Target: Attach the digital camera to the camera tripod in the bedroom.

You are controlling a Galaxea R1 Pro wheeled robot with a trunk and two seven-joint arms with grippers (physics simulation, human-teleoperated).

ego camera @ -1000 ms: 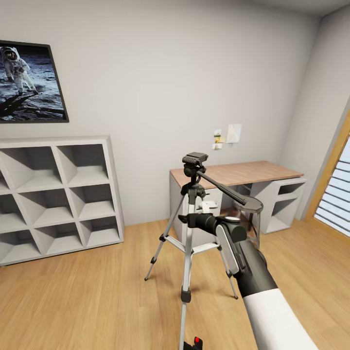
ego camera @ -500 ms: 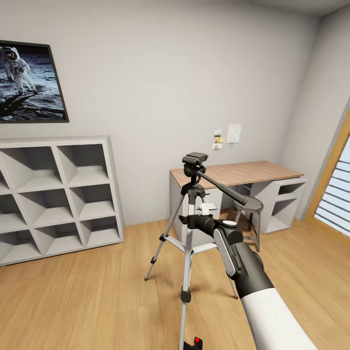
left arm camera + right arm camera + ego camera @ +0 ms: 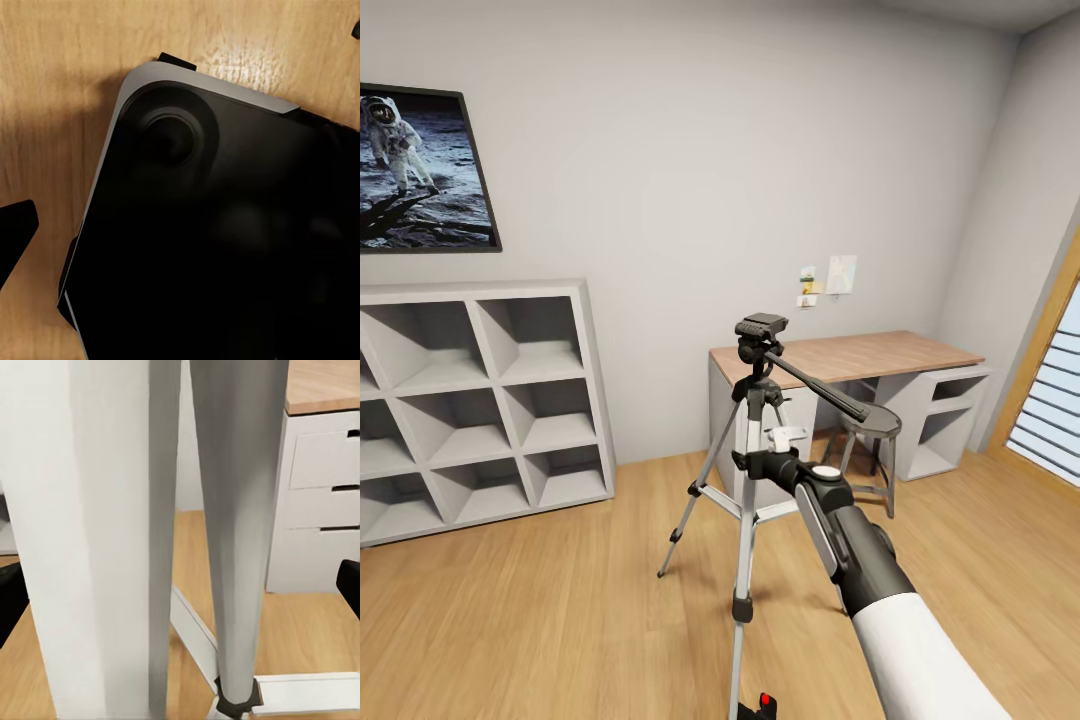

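The jaws of the left gripper (image 3: 180, 225) stand apart and hold nothing: in the left wrist view one black fingertip (image 3: 15, 229) sits at the frame's left edge, over a plank floor (image 3: 52, 90) and the dark, rounded robot base (image 3: 225, 247). The jaws of the right gripper (image 3: 180, 589) are also spread. In the right wrist view its black tips sit at both side edges, and the silver-white tubes of the camera tripod (image 3: 236, 510) run between them, very close to the lens. Whether a finger touches a tube cannot be told.

In the head view, a framed astronaut poster (image 3: 422, 170) hangs at the upper left. Below it a white cube shelf (image 3: 475, 400) stands against the wall. The camera tripod (image 3: 745, 520) stands upright on the floor at the frame's centre, with its dark head on top and its black handle slanting down to the right. The digital camera (image 3: 763, 703), black with a red dot, shows at the bottom edge just right of the tripod's front leg, partly cut off. The right arm (image 3: 860, 560) reaches up from the lower right, its gripper (image 3: 757, 462) at the tripod's centre column. Behind stands a wood-topped desk (image 3: 860, 357), with a stool (image 3: 872, 425) in front of it. A wood-framed window (image 3: 1050, 390) is at the right edge.
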